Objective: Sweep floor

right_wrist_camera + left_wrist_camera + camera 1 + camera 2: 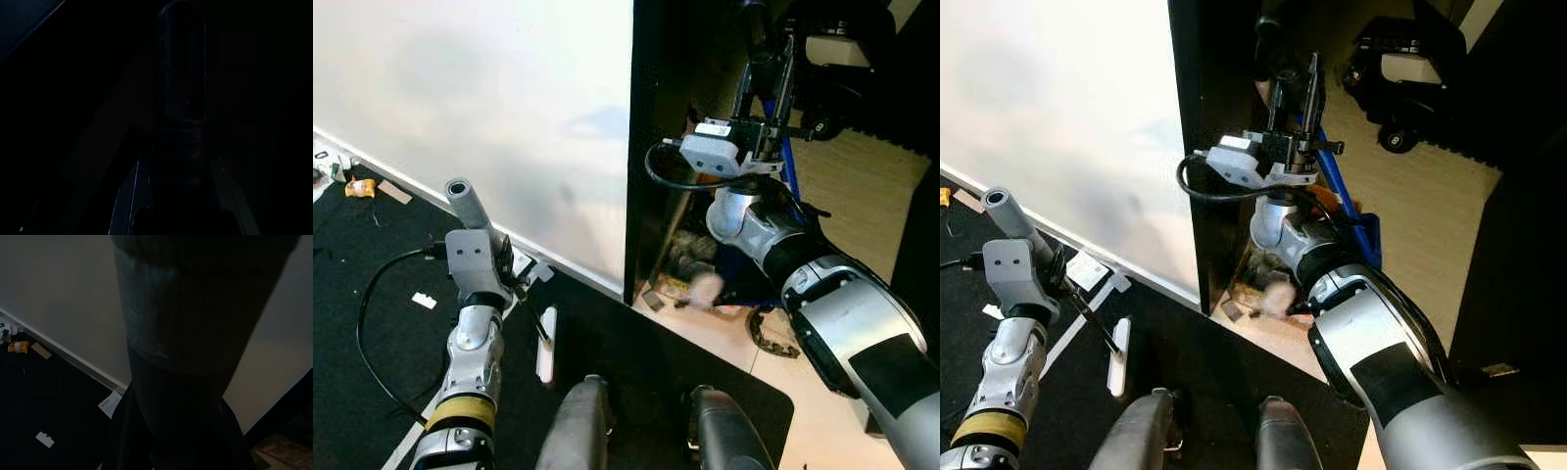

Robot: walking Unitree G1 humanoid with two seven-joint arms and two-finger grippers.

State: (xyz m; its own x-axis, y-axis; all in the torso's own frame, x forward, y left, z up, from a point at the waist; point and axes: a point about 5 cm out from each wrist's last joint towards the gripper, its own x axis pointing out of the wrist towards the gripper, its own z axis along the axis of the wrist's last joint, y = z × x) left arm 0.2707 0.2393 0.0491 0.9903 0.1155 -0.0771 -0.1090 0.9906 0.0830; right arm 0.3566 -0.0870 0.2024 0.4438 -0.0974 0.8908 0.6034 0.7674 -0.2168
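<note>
left gripper (499, 259) sits at about eight o'clock in the head views, and a grey handle (468, 203) pokes up out of it toward eleven o'clock. the left wrist view shows that same handle (181, 323) as a thick dark shaft running right between the fingers, so the gripper is clamped on it. below the gripper a thin black rod (530, 318) slants down toward five o'clock to a white bar (546, 345) lying on the black floor mat (372, 323).

right gripper (766, 69) is up at one o'clock, reaching into the dark gap beside the black cabinet edge (646, 147). its long black fingers stand around a dark upright pole (756, 39), and the right wrist view, very dark, shows a rounded pole (183, 73) between the two fingers; the fingers look closed against it, though the dimness makes contact hard to confirm.

down at the foot of the cabinet, near centre, a pile of scraps (690, 269) lies on the pale floor (842, 186), blurred. a blue strip (1347, 211) runs behind the right arm.

the white wall (470, 108) fills the ten o'clock area, with a white skirting line at its base. small litter on the mat: a yellow scrap (358, 187) at nine o'clock, a white chip (424, 301), a paper card (1089, 269) against the skirting. a black cable (367, 304) loops off the left wrist. a wheeled black thing (1400, 69) stands at one o'clock on the wooden floor.
</note>
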